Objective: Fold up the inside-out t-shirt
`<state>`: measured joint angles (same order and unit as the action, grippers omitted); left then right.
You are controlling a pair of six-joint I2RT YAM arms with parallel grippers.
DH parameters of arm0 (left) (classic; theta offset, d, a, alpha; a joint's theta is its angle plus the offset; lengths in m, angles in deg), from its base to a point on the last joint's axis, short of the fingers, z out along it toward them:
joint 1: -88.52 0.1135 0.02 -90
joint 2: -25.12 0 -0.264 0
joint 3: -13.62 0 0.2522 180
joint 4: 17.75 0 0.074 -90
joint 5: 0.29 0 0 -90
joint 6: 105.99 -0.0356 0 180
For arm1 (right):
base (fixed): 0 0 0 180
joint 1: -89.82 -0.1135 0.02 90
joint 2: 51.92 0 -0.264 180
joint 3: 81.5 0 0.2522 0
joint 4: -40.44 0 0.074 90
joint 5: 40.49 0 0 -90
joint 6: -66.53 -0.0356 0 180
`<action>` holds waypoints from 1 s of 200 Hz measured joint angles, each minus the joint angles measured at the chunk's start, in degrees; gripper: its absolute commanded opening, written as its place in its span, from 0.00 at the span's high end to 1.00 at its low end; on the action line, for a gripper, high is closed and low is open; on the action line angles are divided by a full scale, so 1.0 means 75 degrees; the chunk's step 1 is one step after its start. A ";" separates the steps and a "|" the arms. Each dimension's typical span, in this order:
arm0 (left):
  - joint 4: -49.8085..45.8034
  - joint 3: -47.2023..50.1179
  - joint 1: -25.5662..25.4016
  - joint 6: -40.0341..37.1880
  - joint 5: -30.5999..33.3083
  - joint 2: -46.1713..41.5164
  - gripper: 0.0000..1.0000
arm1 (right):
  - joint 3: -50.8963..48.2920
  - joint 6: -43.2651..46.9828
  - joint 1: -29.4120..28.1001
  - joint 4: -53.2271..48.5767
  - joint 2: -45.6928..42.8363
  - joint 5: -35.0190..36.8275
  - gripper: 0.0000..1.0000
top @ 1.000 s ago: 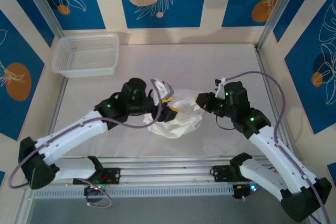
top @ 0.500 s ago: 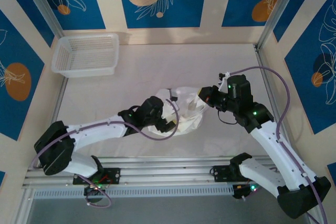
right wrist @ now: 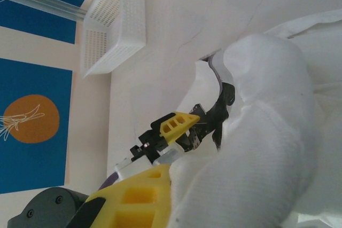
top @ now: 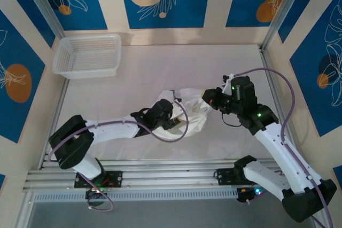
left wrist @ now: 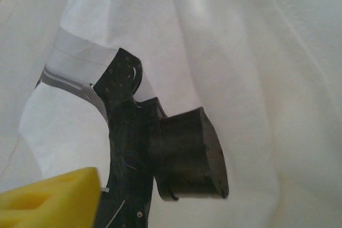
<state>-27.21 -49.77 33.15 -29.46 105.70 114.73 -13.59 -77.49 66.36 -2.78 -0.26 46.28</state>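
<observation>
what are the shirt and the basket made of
t-shirt: thin white cloth, matte; it wrinkles and slumps in soft folds. basket: probably moulded white plastic, faint sheen; stiff straight walls pierced by a regular mesh of small holes.

Crumpled white t-shirt (top: 191,120) bunched in middle of table (top: 149,68), between two arms. Left gripper (top: 172,122) pressed into shirt's left side, jaws hidden by cloth. Right gripper (top: 207,100) closed on raised right edge. White mesh basket (top: 88,55) at far left corner, well apart.
</observation>
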 measured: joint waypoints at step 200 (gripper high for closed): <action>-0.3515 -0.3587 0.1967 0.5890 -0.6589 -0.0079 1.00 | -0.1437 0.1909 -0.4698 0.0863 -0.0463 0.3535 0.25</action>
<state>-53.57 -76.67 47.90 14.71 56.28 114.14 -24.37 -63.18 31.12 3.69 -3.74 72.79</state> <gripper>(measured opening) 0.058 0.717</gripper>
